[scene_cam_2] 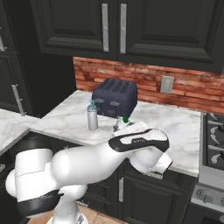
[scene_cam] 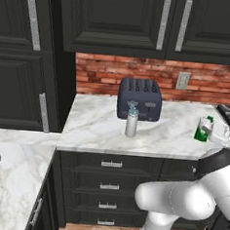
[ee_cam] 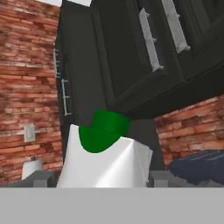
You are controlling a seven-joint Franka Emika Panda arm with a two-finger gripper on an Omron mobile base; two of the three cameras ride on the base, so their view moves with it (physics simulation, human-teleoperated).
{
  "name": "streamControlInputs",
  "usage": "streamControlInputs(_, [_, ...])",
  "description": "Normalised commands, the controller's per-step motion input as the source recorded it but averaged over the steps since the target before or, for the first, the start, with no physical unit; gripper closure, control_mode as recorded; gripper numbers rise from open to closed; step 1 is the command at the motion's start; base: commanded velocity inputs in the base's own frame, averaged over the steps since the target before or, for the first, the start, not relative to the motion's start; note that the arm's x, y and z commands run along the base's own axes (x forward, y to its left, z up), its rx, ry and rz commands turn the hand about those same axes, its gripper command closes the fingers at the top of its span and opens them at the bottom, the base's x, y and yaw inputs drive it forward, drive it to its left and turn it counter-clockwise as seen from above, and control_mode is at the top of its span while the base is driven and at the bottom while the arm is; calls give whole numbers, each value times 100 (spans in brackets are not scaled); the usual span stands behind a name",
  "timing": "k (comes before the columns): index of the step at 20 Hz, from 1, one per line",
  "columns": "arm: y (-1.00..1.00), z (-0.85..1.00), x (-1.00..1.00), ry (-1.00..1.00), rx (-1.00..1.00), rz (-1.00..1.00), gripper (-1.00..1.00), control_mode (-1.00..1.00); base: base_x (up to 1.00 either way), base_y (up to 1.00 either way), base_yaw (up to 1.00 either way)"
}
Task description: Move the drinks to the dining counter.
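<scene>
Seeing gripper (ee_cam: 103, 177) fingers flanking carton (ee_cam: 105, 153); it is clamped. Bottle (scene_cam: 131, 119) at toaster's (scene_cam: 139, 98) 6 o'clock on worktop (scene_cam: 96, 125).

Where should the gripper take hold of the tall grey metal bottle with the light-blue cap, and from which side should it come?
Grip the tall grey metal bottle on its straight round body, about the middle, below the narrower light-blue cap. It stands upright, so a level grip probably suits it. Come from the front edge of the marble worktop, because the dark blue-grey toaster stands close behind.
</scene>
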Motion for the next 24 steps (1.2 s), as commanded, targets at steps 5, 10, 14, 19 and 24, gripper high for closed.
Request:
streamControlInputs(5, [3,12,-60,-49,-3,17,100,-100,0,0,0])
streamControlInputs(10, [3,10,-44,-54,-3,8,100,-100,0,0,0])
streamControlInputs(14, [0,15,-11,-44,0,4,100,-100,0,0,0])
streamControlInputs(19, [2,35,0,-7,0,0,100,-100,0,0,0])
streamControlInputs(24, [19,12,4,33,-3,-2,100,-100,0,0,0])
